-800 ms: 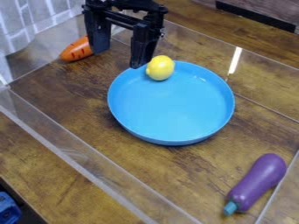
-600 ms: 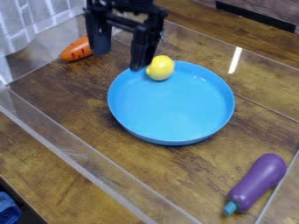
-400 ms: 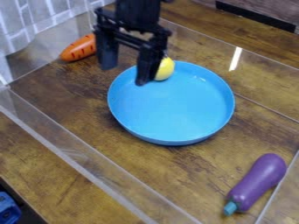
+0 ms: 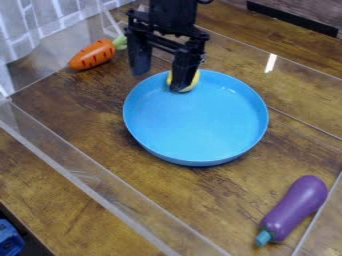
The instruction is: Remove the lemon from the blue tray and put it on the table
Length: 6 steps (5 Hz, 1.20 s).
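Camera view: lemon (image 4: 193, 79) at far edge of blue tray (image 4: 195, 121), partly hidden behind tool (image 4: 162, 78). Tool wide, fingers apart, nothing gripped. Tray removal not done; grasp, lift, and placing on counter (image 4: 64, 131) all remain.

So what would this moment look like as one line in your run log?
fingers: open | lemon: behind fingers, partly hidden, in blue tray | carrot: on table | lemon removal: not done
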Motion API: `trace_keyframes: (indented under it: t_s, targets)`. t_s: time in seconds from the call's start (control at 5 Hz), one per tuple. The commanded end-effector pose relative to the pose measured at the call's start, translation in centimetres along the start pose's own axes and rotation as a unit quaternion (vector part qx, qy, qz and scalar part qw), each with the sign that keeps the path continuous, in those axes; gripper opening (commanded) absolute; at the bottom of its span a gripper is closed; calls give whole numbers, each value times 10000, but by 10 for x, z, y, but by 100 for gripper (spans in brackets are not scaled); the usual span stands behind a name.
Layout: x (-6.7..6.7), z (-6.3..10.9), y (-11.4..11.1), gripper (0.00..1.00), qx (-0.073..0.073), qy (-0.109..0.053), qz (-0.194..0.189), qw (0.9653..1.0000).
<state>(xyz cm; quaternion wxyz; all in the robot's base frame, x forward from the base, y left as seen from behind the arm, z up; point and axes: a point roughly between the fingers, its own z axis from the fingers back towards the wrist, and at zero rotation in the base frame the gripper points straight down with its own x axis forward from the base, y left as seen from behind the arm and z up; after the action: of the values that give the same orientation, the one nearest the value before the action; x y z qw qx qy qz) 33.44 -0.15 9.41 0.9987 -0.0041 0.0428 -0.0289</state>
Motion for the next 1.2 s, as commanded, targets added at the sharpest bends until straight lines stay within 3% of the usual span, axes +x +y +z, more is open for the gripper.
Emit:
trace_keyframes:
  t_s: [0.0,1.0]
  targets:
    - [12,17,11,100,49,-338,156,9993]
    - [46,2,28,100,81,-449,347,9984]
